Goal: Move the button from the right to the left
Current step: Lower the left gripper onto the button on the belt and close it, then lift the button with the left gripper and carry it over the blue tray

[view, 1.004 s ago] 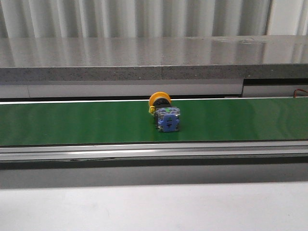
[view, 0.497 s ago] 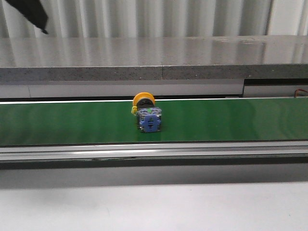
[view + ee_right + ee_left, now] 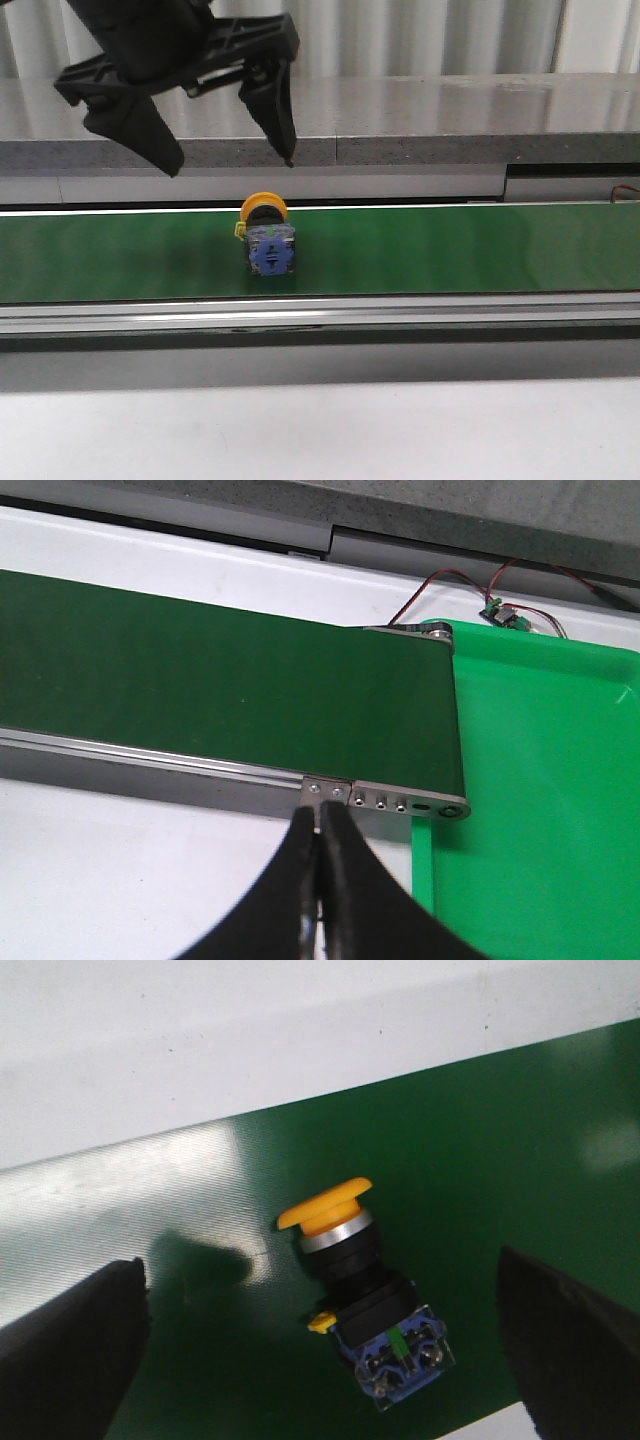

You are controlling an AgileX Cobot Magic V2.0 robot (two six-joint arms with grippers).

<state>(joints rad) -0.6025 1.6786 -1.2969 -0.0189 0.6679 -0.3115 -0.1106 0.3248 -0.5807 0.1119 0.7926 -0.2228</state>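
The button [image 3: 267,238] lies on its side on the green conveyor belt [image 3: 450,250], yellow cap to the back and blue end block to the front. My left gripper [image 3: 232,165] hangs open just above it, fingers spread wide and empty. In the left wrist view the button [image 3: 360,1290] lies between the two black fingers [image 3: 70,1350], touching neither. My right gripper [image 3: 319,825] is shut and empty, over the white table by the belt's end; it does not show in the front view.
A grey stone ledge [image 3: 400,120] runs behind the belt. A metal rail [image 3: 320,315] edges its front. A bright green bin [image 3: 540,810] stands at the belt's end, with loose wires [image 3: 470,585] behind it.
The button has travelled left along the belt. My left gripper has come down from the upper left into view, open above the button.
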